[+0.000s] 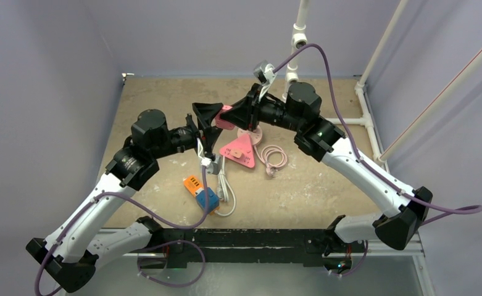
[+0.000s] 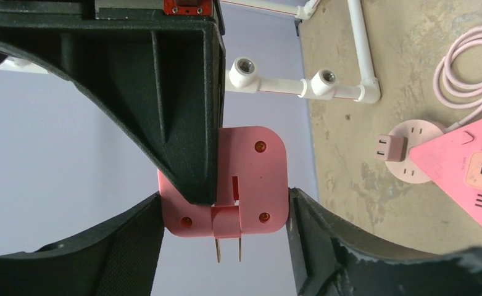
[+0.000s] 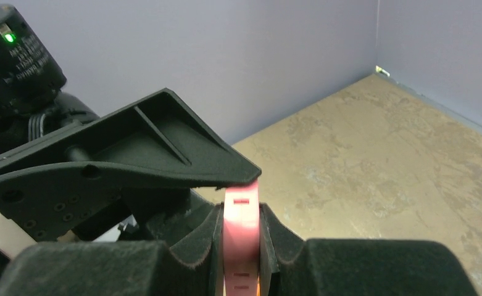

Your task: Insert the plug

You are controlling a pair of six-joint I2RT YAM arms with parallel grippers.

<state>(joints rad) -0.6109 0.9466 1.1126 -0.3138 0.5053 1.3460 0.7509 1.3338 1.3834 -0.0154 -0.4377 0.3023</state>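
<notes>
Right wrist, right hand (image 3: 241, 227) clamps pink plug (image 3: 241, 206) (edge-on)

An orange block (image 1: 192, 183) and a blue one (image 1: 207, 199), possibly adapters, lie touching near the front of the tan counter (image 1: 324, 191), with a white cable (image 1: 228, 196) looped beside them. A coiled pink cable (image 1: 274, 157) lies farther right. White pipes (image 1: 366, 117) edge the counter's right side.

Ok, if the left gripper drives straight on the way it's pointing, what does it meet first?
Most likely the pink plug: it sits inside the left gripper, clamped by the right gripper; depth is hard to judge.
</notes>
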